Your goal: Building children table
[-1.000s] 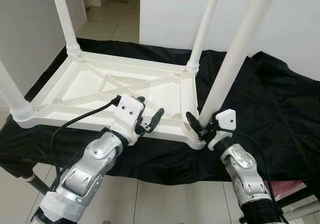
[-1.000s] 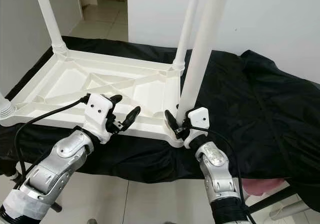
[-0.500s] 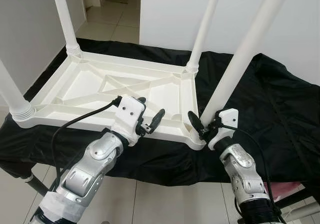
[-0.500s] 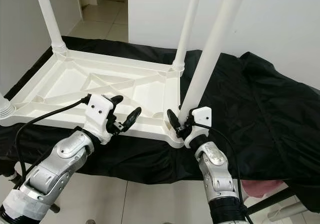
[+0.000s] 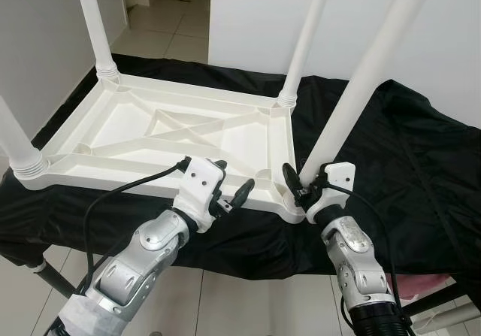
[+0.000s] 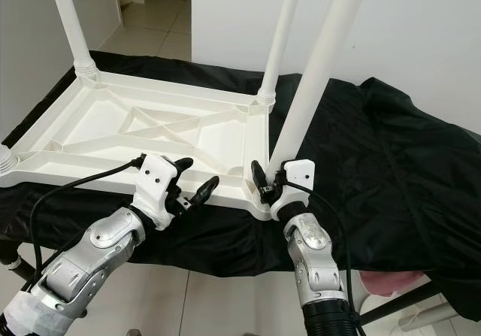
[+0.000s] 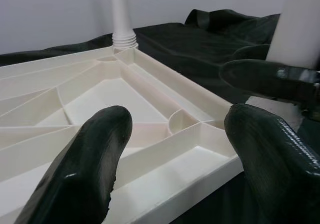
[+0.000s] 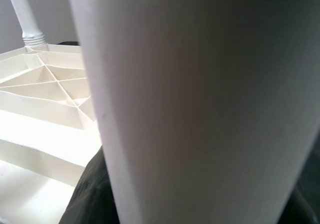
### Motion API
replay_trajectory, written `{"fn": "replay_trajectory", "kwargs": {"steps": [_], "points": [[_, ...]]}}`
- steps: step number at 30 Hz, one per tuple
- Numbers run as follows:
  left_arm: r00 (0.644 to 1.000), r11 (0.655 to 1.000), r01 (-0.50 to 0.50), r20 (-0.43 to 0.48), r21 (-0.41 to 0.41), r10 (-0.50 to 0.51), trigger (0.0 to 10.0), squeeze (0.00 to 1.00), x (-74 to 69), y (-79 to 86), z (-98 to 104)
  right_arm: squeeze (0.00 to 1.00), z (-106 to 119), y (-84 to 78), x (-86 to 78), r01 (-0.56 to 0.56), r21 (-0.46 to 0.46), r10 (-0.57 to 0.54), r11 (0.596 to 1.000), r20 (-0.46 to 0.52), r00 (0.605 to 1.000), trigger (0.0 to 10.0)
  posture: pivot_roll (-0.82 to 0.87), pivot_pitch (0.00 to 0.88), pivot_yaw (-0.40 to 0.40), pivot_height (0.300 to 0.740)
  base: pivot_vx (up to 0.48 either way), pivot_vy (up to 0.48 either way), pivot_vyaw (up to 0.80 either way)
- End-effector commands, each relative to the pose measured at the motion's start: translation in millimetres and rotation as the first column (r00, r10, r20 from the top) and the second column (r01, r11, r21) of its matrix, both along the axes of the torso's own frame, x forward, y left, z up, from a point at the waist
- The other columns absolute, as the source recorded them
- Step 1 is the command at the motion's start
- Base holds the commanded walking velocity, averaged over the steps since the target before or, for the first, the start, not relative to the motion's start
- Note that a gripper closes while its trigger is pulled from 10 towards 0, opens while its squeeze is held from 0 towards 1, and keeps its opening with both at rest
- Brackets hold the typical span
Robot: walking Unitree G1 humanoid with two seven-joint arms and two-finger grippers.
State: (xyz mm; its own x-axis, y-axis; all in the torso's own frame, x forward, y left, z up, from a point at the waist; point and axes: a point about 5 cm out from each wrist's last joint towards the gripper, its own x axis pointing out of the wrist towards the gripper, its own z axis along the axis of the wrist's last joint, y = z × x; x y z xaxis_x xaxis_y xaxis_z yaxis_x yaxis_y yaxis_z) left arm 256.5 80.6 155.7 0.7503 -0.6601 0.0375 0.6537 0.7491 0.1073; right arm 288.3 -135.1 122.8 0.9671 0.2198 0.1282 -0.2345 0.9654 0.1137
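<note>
White table top (image 5: 158, 129) lies upside down on black cloth (image 5: 406, 171), ribs up. Right gripper (image 5: 304, 189) clamps the base of the near-right leg (image 5: 361, 80); leg sits between its fingers, tilted, foot at the corner socket just beyond the fingertips. Left gripper (image 5: 229, 193) spread wide, holding nothing; the top's near rim lies just ahead of its fingers (image 7: 95, 169), not gripped.

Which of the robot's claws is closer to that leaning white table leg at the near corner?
The right. The right gripper is closed around the base of the tilted leg. The left gripper hangs open over the tabletop's near edge, apart from the leg.
</note>
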Motion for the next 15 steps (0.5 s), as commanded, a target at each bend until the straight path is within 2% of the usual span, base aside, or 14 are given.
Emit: {"fn": "replay_trajectory", "kwargs": {"steps": [1, 3, 5, 15], "points": [[0.942, 0.942, 0.333, -0.048, 0.040, -0.331, 10.0, 0.00, -17.3, -15.4, -4, 0.00, -12, -0.8, -1.9, 0.124, 0.064, -0.118, 0.990, -0.080, 0.990, 10.0, 0.04, 0.001, -0.083, 0.740, 0.000, 0.000, 0.00], [0.918, 0.917, 0.393, -0.084, 0.063, -0.388, 10.0, 0.00, -22.0, -16.8, -8, 0.00, -11, 12.9, -2.9, 0.230, 0.107, -0.219, 0.967, -0.105, 0.970, 10.0, 0.04, 0.000, -0.078, 0.740, 0.000, 0.000, 0.00], [0.912, 0.912, 0.405, -0.095, 0.068, -0.399, 10.0, 0.00, -22.1, -16.4, -9, 0.00, -11, 15.8, -2.7, 0.250, 0.127, -0.236, 0.960, -0.119, 0.965, 10.0, 0.03, 0.000, -0.073, 0.740, 0.000, 0.000, 0.00], [0.911, 0.909, 0.409, -0.090, 0.076, -0.403, 10.0, 0.00, -18.2, -15.6, -6, 0.00, -9, 16.7, -2.2, 0.258, 0.119, -0.244, 0.959, -0.118, 0.963, 10.0, 0.02, 0.000, -0.075, 0.740, 0.000, 0.000, 0.00]]}}
